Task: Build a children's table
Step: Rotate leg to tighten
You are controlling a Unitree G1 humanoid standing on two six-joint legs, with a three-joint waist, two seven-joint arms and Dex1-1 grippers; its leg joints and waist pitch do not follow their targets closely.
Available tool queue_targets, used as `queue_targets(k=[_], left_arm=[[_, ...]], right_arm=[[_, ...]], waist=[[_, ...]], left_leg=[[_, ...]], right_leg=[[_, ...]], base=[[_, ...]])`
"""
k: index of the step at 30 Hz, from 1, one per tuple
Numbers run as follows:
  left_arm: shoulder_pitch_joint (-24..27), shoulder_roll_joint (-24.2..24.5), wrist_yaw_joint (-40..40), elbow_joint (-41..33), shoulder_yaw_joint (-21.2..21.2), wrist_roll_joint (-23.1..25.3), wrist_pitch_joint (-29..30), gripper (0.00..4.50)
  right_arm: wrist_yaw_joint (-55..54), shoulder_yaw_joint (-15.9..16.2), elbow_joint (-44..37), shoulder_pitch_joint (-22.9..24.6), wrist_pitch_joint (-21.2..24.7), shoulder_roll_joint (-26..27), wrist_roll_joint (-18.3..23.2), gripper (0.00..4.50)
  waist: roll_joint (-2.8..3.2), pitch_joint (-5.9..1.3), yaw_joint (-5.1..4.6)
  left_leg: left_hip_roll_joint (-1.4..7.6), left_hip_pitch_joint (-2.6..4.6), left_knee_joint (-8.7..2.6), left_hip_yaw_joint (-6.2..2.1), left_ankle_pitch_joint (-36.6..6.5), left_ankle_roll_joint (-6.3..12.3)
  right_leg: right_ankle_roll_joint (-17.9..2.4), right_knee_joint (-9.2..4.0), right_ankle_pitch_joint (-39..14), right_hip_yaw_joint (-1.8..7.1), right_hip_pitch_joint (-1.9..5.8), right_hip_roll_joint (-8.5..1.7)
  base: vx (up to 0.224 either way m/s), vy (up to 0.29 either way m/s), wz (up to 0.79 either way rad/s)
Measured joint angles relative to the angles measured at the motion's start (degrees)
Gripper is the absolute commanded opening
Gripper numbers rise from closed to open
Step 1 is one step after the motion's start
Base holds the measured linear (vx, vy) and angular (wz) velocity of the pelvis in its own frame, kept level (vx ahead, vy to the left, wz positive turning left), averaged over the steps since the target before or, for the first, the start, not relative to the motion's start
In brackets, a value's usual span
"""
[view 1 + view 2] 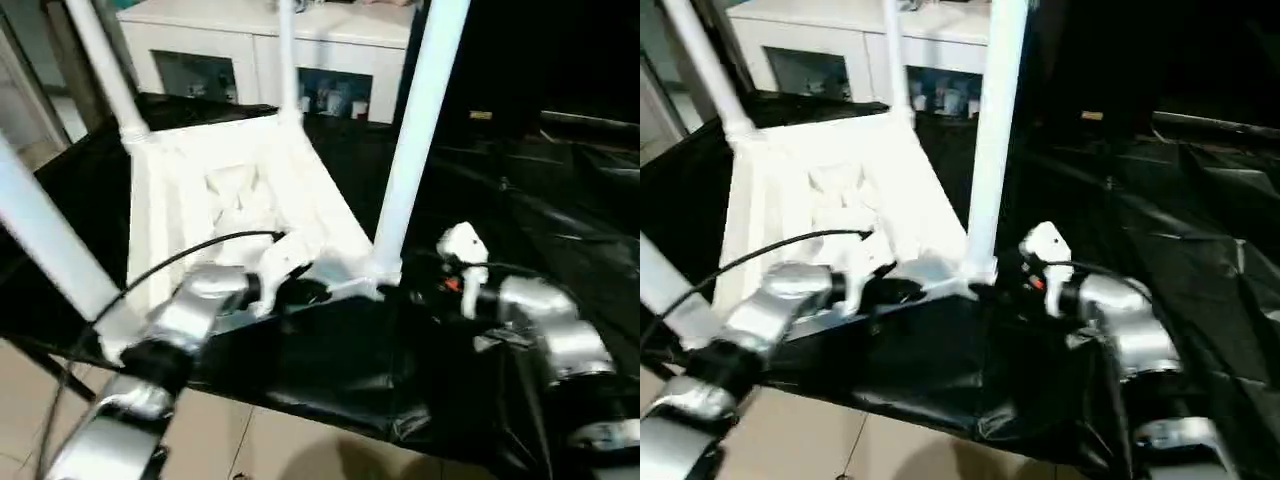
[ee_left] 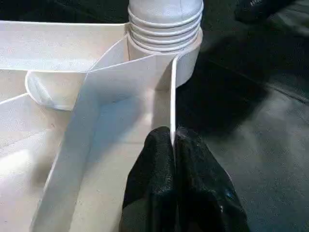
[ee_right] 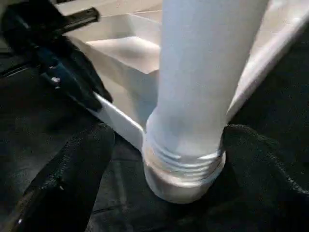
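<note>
Underneath everything lies a black-covered bench (image 1: 560,230), its sheet creased and glossy, with pale floor tiles (image 1: 260,445) showing past its near edge. Beyond the far edge stands a white glass-doored cabinet (image 1: 250,60).

On the bench's left half the tabletop (image 1: 240,200) lies upside down, ribbed underside up, reaching from the far edge almost to the near one. Four white legs rise from its corner sockets: the near right leg (image 1: 415,140) upright at the near right corner, the far left leg (image 1: 105,65) leaning at the far left corner, the far right leg (image 1: 288,60) thin behind, and the near left leg (image 1: 45,240) crossing the left side of the head views.

The left gripper (image 2: 173,145) is clenched on the thin side wall of the tabletop at its near edge, one black finger (image 2: 154,164) inside the wall and the other outside, just short of the near right socket (image 2: 186,53). A black cable (image 1: 190,250) arcs over the left forearm and across the ribs.

The right gripper (image 3: 161,164) sits beside the near right corner with its fingers (image 3: 72,164) spread apart, one on each side of the leg's threaded base; in the right wrist view neither finger presses the leg. The left gripper's black fingers appear just behind that leg, crowding the corner.
</note>
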Motion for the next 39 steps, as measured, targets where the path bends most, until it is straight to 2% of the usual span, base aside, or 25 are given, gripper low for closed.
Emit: queue_targets(k=[5,12,13,16,17,23,28,29,32,35,39], left_arm=[[1.67,0.90,-4.32,-3.26,-0.42,-0.49,1.12,0.00],[1.90,0.72,-3.45,-3.66,-0.58,-0.06,0.47,0.00],[1.90,0.63,-3.27,-3.66,-0.59,0.04,0.43,0.46],[1.79,-0.03,-2.44,-3.73,0.10,-0.55,0.53,0.57],[1.54,-0.61,-1.79,-3.96,0.06,-0.69,0.41,0.78],[0.29,-0.25,-0.18,-3.15,-0.61,0.89,-0.35,0.78],[-0.34,0.31,0.92,-2.82,-1.25,2.38,-0.33,0.78],[-0.34,0.38,0.90,-2.82,-1.31,2.47,-0.28,1.09],[-0.34,0.92,0.53,-3.82,-1.24,2.25,1.33,1.17],[-0.22,1.13,-0.03,-4.65,-1.14,1.55,2.76,1.54],[0.03,0.52,-0.67,-5.35,-0.87,-0.32,4.19,1.54]], right_arm=[[2.25,1.33,0.05,0.18,0.04,0.02,0.35,3.98],[1.98,2.02,0.97,0.16,-0.50,0.46,-0.61,3.98],[1.89,2.02,1.00,0.16,-0.55,0.44,-0.66,4.03],[1.69,2.14,1.22,0.17,-0.76,0.38,-1.02,4.03],[1.74,2.47,1.25,0.16,-1.11,0.44,-1.12,4.03],[2.02,2.90,1.24,0.23,-1.69,0.50,-1.40,4.03],[2.02,2.91,1.13,0.55,-1.76,0.46,-1.40,4.03],[2.03,2.91,1.13,0.67,-1.80,0.46,-1.40,4.03],[2.02,2.93,1.13,0.70,-1.88,0.46,-1.42,4.03],[2.02,2.94,1.13,0.69,-1.92,0.46,-1.53,4.03],[2.00,2.94,1.14,0.69,-1.96,0.46,-1.62,4.03]], waist=[[-0.01,0.01,0.81],[-0.14,0.08,0.82],[-0.14,0.08,0.82],[-0.29,0.16,0.89],[-0.49,0.14,0.89],[-0.64,0.11,0.02],[-0.65,0.12,-0.16],[-0.65,0.11,-0.13],[-0.66,0.11,-0.15],[-0.68,0.12,-0.10],[-0.74,0.15,-0.06]], left_leg=[[0.01,-0.07,0.01,0.12,0.04,0.06],[0.01,-0.05,0.01,0.14,0.04,0.06],[0.01,-0.06,0.01,0.14,0.04,0.06],[0.02,-0.08,0.01,0.13,0.04,0.06],[0.03,-0.08,0.01,0.13,0.04,0.06],[0.02,-0.07,0.04,0.13,0.04,0.06],[0.03,-0.05,0.04,0.12,0.04,0.06],[0.03,-0.04,0.04,0.13,0.04,0.06],[0.03,-0.04,0.04,0.13,0.04,0.06],[0.03,-0.06,0.04,0.13,0.04,0.06],[0.03,-0.07,0.04,0.14,0.04,0.06]], right_leg=[[0.00,0.00,-0.02,0.01,-0.06,-0.07],[0.00,0.06,-0.01,0.03,-0.06,-0.08],[0.00,0.06,-0.01,0.03,-0.06,-0.08],[0.00,0.06,-0.01,0.01,-0.05,-0.08],[0.00,0.05,-0.01,0.00,-0.05,-0.07],[0.01,0.00,-0.01,0.03,-0.03,-0.06],[0.01,0.02,-0.01,0.02,-0.03,-0.05],[0.01,0.02,-0.01,0.03,-0.03,-0.05],[0.01,0.02,-0.01,0.03,-0.03,-0.05],[0.01,0.01,-0.02,0.03,-0.04,-0.05],[0.00,0.01,-0.02,0.03,-0.03,-0.05]], base=[[0.000,0.000,0.00],[0.000,0.000,0.00],[0.000,0.000,0.00],[0.000,0.000,0.00],[0.000,0.000,0.00],[0.000,0.000,0.00],[0.000,0.000,0.00],[0.000,0.000,0.00],[0.000,0.000,0.00],[0.000,0.000,0.00],[0.000,0.000,0.00]])
